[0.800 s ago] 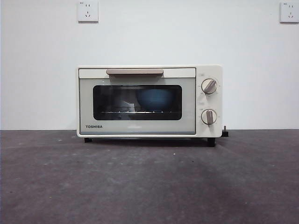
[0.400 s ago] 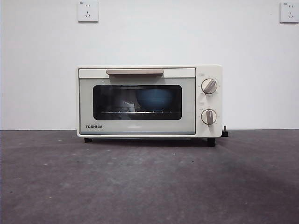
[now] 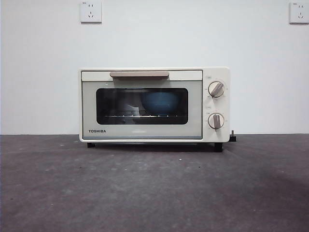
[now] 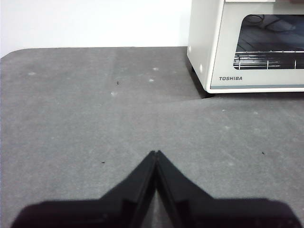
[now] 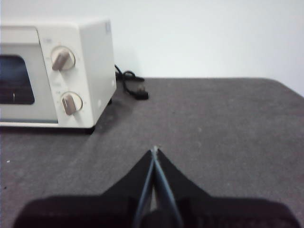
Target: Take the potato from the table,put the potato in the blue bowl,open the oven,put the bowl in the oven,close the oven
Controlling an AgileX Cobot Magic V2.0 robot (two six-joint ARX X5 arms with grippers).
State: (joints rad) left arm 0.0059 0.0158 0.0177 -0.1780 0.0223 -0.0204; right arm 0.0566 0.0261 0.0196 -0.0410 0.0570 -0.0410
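Note:
The cream-white TOSHIBA oven (image 3: 154,104) stands at the back of the dark grey table (image 3: 154,193) with its glass door closed. Through the glass, the blue bowl (image 3: 161,103) rests on the wire rack, right of centre. The potato is hidden from every view. My left gripper (image 4: 156,153) hovers shut and empty over bare table, off the oven's (image 4: 247,45) left front corner. Off the oven's (image 5: 57,71) knob side, my right gripper (image 5: 154,149) is shut with nothing in it. Neither gripper appears in the front view.
A black power cord and plug (image 5: 133,85) lie on the table behind the oven's right side. Two wall sockets (image 3: 91,11) sit high on the white wall. The table's left edge curves round in the left wrist view.

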